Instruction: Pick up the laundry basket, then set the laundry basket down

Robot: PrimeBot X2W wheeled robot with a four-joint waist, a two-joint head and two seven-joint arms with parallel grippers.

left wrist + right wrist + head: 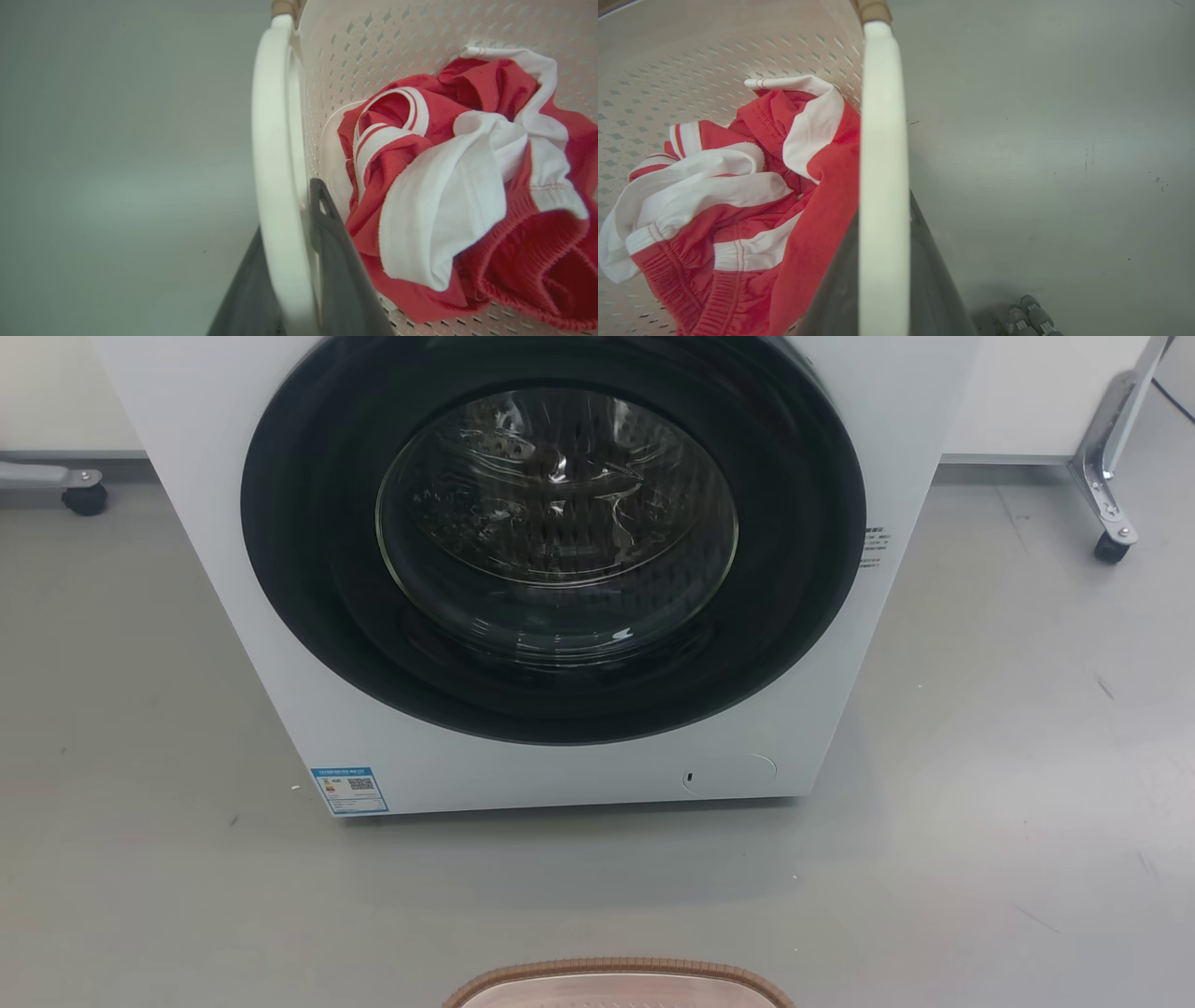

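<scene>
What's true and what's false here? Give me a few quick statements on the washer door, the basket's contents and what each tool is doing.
1. The door of the washer is shut. True.
2. The basket is empty. False: red and white clothes lie bunched inside it.
3. The left tool has a white handle of the basket between its fingers. True.
4. The right tool is holding nothing. False: its fingers sit on either side of the other white handle.
</scene>
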